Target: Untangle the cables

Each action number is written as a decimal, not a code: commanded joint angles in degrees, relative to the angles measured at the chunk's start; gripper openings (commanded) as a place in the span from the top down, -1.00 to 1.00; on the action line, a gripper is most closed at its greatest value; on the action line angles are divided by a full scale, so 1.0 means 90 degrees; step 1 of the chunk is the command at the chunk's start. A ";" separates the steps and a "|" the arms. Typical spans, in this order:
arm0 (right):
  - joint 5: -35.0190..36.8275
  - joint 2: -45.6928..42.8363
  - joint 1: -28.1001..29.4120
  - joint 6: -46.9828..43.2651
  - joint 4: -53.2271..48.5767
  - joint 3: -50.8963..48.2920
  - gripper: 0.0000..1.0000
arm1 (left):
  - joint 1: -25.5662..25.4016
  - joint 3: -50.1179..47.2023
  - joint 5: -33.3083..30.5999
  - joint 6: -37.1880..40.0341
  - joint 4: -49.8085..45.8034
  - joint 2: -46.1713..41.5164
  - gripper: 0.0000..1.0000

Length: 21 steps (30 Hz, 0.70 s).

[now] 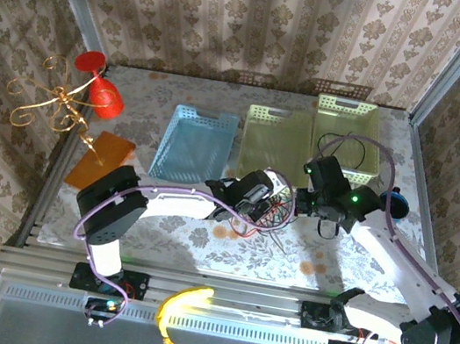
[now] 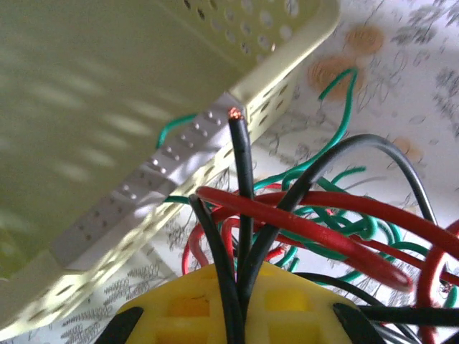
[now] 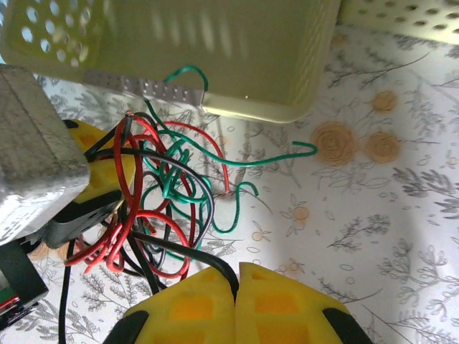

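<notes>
Now left pincer [image 2: 240, 290] and right pincer [image 3: 237, 279] both pinch the black wire [image 3: 179, 249]; cables [image 3: 168, 186] lie bunched on the desk [image 3: 373, 236] just beside the basket [image 3: 237, 57]. Draw apart slowly, away from basket, watching for snags.

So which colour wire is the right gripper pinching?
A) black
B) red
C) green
A: in the right wrist view the black cable runs straight into the seam where the right gripper is shut.

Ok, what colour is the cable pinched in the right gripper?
Black: the cable shows best in the right wrist view.
</notes>
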 commanded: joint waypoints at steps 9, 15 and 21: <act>0.1175 -0.1137 -0.0253 0.0579 0.0668 -0.0143 1.00 | 0.0055 -0.0728 -0.0096 0.0207 -0.1276 -0.0074 0.68; -0.0019 -0.1377 -0.0064 0.0502 0.0992 -0.0849 1.00 | 0.0059 -0.1045 0.0067 0.0374 -0.0883 -0.0475 0.43; 0.1361 -0.1687 -0.0037 0.0810 0.0367 -0.1028 1.00 | 0.0068 -0.1274 0.0148 0.0443 -0.0781 -0.0665 0.15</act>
